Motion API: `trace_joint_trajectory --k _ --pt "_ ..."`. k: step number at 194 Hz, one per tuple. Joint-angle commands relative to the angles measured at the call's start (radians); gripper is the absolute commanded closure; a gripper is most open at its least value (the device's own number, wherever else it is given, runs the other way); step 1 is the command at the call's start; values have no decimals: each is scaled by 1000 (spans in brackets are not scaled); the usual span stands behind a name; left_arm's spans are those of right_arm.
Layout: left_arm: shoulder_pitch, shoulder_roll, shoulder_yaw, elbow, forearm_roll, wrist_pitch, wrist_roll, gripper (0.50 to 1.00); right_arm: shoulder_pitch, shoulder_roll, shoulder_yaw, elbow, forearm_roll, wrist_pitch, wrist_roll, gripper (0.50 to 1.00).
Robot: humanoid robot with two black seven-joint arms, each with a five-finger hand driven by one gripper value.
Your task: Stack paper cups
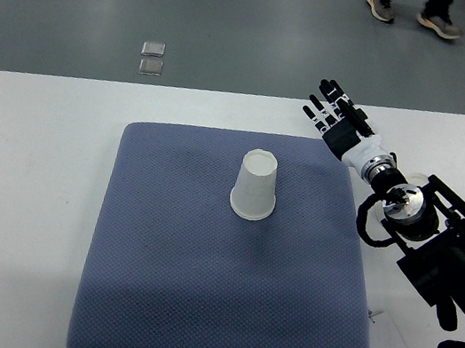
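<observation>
Since the upside-down paper cup [254, 187] mid-mat [147, 303] looks light and crushable, the right hand [337, 116], fingers [324, 89] spread and empty, should pinch its sidewall gently

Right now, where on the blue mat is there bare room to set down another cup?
The mat is bare left of, in front of and behind the upside-down paper cup; the widest patch is the near half. The right hand hovers, fingers open, over the table beyond the far right corner, the tightest spot.

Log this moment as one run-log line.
right robot hand: open, empty, over table's far edge | paper cup: upside down on blue mat, alone | left: not visible
</observation>
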Motion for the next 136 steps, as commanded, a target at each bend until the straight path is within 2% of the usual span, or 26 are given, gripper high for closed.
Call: trace_joint_trajectory --k 1,108,136 --pt "0 0 0 0 0 0 0 500 0 0 0 0 1 0 0 579" --pt "0 0 -1 8 0 0 0 500 18 -9 -5 2 -1 2 -5 576" --pt "0 0 -1 9 -2 0 0 500 77 -31 -49 2 -58 5 -15 579"
